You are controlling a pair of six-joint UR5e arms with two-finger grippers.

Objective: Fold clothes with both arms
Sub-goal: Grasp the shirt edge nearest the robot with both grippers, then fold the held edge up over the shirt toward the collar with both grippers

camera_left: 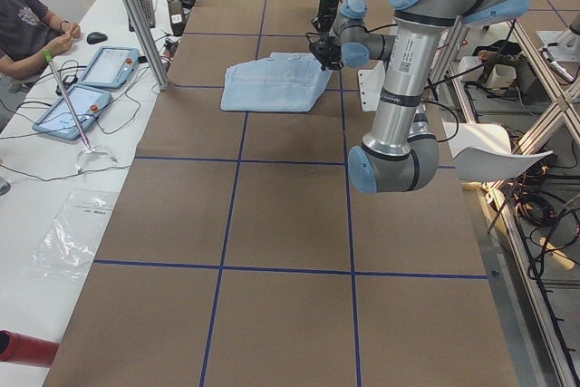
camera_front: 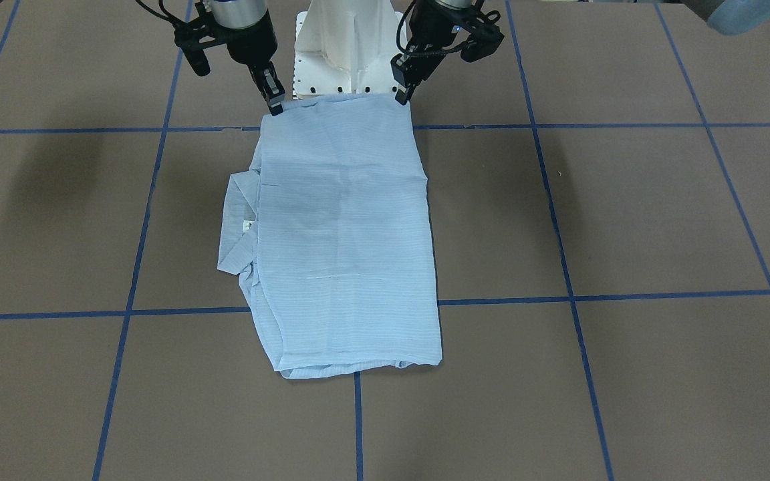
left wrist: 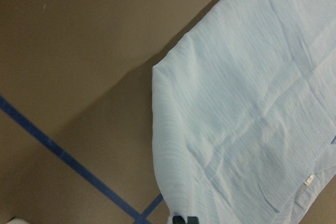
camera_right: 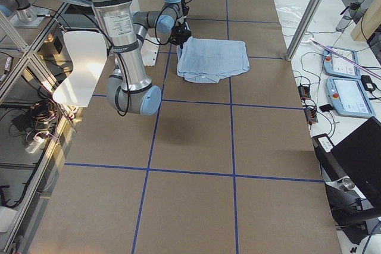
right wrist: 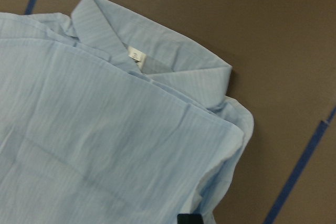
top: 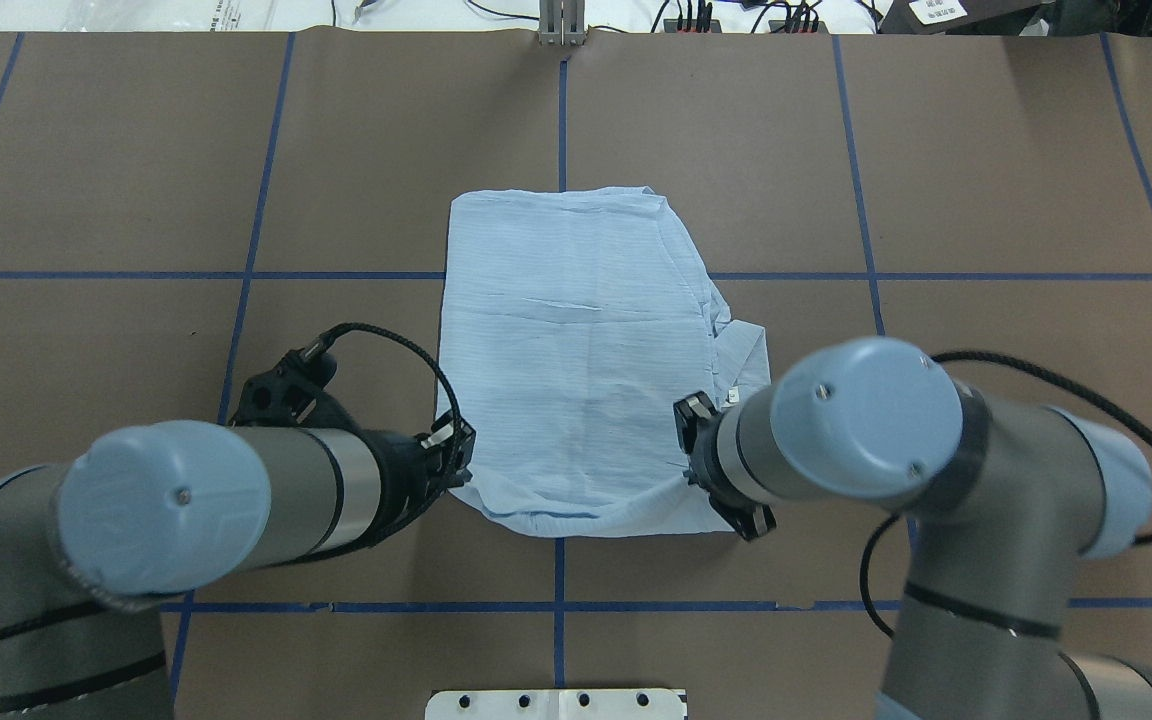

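Pale-blue shirt (top: 576, 380), already folded to a narrow rectangle, lying flat at the middle of the brown table (top: 136, 150); its long axis runs straight away from the robot, across one blue tape line (top: 336, 275); the collar (right wrist: 152, 51), with its white neck label (right wrist: 135, 54), pokes out along the long edge on the robot's right. The left gripper (camera_front: 403, 95) and the right gripper (camera_front: 275, 103) stand at the two corners of the short edge nearest the robot, one arm per corner, neither nearer than the other; in the front-facing view each pair of jaws appears pinched together on its corner of cloth; the edge between them sags slightly (a sign, judged from the overhead view, that the corners are raised off the table). The rest of the shirt lies forward of the jaws; the likely next fold carries this near edge along the long axis toward the far edge, and both arms would need to advance evenly to keep it square.
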